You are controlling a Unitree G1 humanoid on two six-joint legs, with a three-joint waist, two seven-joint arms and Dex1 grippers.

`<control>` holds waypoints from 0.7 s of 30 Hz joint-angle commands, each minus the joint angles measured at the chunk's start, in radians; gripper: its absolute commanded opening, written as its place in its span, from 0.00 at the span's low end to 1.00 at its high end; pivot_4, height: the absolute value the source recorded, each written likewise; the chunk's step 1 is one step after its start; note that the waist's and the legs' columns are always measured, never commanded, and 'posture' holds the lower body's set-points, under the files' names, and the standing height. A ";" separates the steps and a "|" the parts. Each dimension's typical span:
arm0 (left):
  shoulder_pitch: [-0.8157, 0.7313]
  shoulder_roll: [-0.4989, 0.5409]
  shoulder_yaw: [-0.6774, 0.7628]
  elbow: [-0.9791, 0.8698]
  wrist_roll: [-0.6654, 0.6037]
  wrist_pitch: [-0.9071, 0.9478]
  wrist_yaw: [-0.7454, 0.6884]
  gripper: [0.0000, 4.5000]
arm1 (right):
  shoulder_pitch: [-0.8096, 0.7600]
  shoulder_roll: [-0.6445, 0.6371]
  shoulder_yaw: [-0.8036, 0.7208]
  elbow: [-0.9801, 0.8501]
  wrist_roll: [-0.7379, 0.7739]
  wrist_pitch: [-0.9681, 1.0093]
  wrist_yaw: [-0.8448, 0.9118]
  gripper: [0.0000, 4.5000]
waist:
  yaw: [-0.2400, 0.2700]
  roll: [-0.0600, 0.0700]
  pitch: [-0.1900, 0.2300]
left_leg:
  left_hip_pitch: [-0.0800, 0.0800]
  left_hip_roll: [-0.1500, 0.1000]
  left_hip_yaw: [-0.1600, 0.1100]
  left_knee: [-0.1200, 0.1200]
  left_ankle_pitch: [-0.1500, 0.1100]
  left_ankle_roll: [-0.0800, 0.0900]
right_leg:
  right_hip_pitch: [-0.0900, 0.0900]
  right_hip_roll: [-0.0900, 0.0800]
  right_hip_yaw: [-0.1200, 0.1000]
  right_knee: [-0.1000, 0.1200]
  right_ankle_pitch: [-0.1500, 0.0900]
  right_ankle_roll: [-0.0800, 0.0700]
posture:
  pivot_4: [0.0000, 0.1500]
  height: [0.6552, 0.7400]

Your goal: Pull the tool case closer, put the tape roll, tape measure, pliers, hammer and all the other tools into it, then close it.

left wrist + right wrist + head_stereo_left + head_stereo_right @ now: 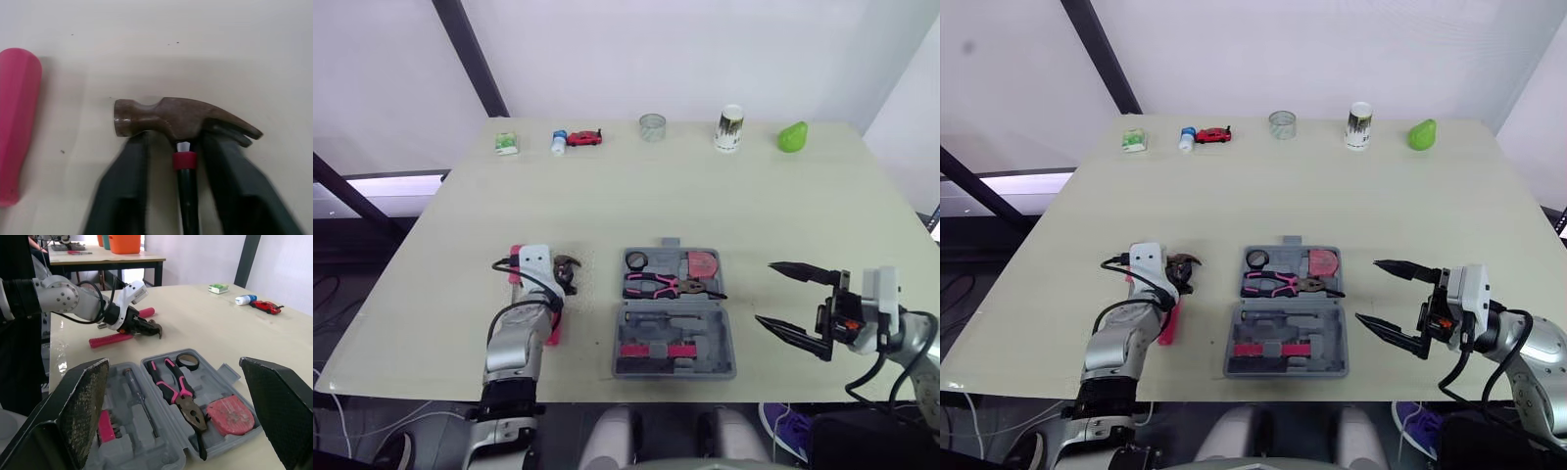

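Left gripper straddles brown-headed hammer.

Lined up along the far edge of the table: a green box, small bottle, red toy car, clear cup, printed can and green pear.

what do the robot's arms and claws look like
The left arm and right arm are silver-grey jointed segments, each with a white boxy wrist block and looping black cables. The left claw and right claw each have two long black fingers tapering to points; the right claw's pads are finely textured.
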 commanded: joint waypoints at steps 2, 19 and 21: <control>0.027 -0.001 0.009 0.028 0.005 -0.001 0.003 0.04 | -0.004 0.002 -0.019 -0.018 0.008 -0.025 -0.001 1.00 | 0.001 0.006 -0.004 | 0.000 0.000 0.000 0.000 0.000 0.000 | 0.000 -0.001 0.000 0.000 0.000 0.000 | 1.00 1.00; 0.026 0.099 -0.041 -0.095 0.010 0.018 -0.116 0.03 | -0.024 0.002 -0.003 0.013 0.003 -0.043 0.023 1.00 | -0.002 0.004 -0.002 | 0.000 0.000 0.000 0.000 0.000 0.000 | 0.000 0.001 0.000 0.000 0.000 0.000 | 1.00 1.00; 0.027 0.144 -0.067 -0.134 0.006 0.026 -0.176 0.03 | -0.028 0.003 0.002 0.017 0.003 -0.045 0.025 1.00 | -0.003 -0.003 0.002 | -0.001 0.001 0.000 0.000 0.000 0.000 | -0.001 0.002 0.000 0.000 0.000 0.000 | 1.00 1.00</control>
